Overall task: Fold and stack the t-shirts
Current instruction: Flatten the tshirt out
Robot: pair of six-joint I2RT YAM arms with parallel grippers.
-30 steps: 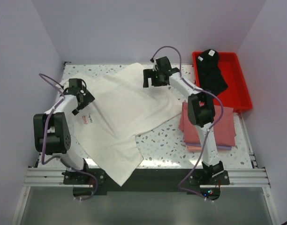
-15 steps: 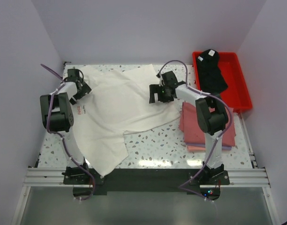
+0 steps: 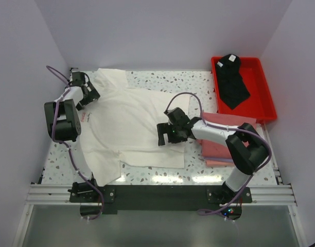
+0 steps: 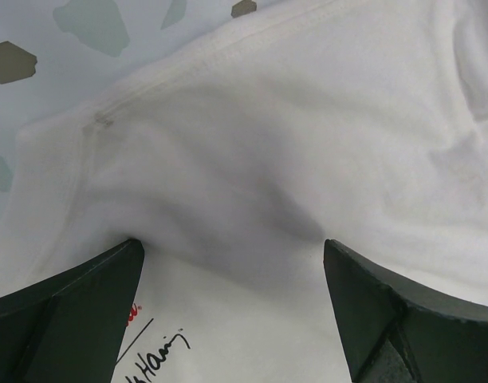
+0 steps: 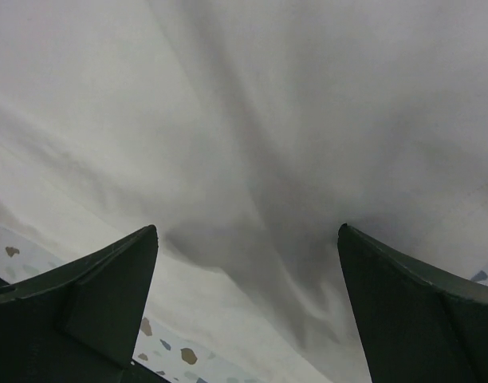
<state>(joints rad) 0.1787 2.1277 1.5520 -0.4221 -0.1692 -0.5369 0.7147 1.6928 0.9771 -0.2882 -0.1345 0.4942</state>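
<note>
The white t-shirt lies spread over the left half of the table, a bit of red print showing at its left edge. My left gripper is at the shirt's far-left corner, open, its fingers low over the cloth beside a seam. My right gripper is open over the shirt's right part, above wrinkled cloth near its hem. Folded pink t-shirts lie stacked at the right. A black t-shirt lies in the red tray.
The red tray stands at the far right corner. Speckled tabletop shows beyond the white shirt and along the front edge. Purple walls close in on three sides. The right arm's cable loops over the pink stack.
The right gripper swept from the far middle towards the near side. The left gripper moved to the far-left corner. The white shirt, which hung over the front edge, now lies flatter on the table.
</note>
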